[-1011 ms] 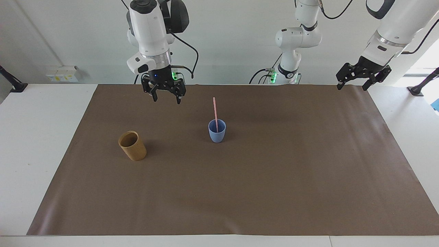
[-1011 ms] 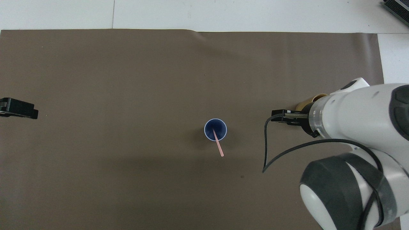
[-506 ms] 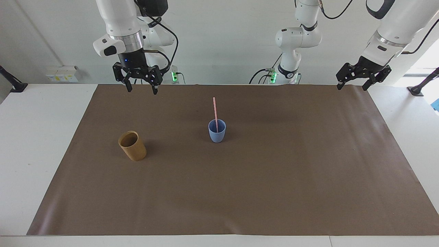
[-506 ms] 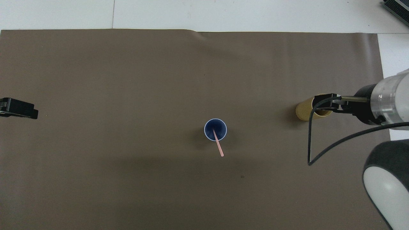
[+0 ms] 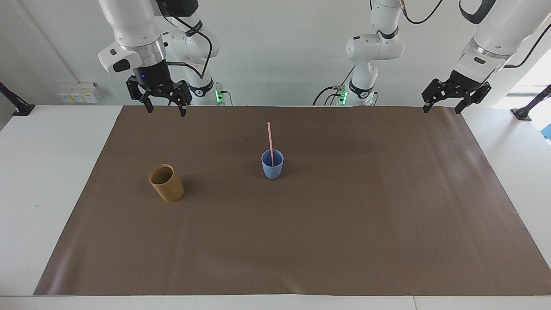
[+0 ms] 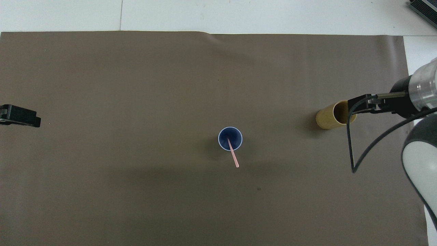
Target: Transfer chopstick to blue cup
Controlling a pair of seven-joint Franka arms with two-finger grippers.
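The blue cup (image 5: 272, 165) stands upright in the middle of the brown mat; it also shows in the overhead view (image 6: 230, 138). The pale pink chopstick (image 5: 270, 137) stands in it, its top leaning toward the robots (image 6: 233, 155). My right gripper (image 5: 165, 110) is open and empty, raised over the mat, at the right arm's end. My left gripper (image 5: 441, 110) is open and empty, and waits raised over the mat at the left arm's end.
A taller tan-brown cup (image 5: 166, 183) stands on the mat toward the right arm's end, a little farther from the robots than the blue cup; it looks empty (image 6: 333, 119). The brown mat (image 5: 344, 224) covers most of the white table.
My right gripper has risen and drawn back toward the right arm's end, away from the blue cup. The chopstick, both cups and the left arm have not moved.
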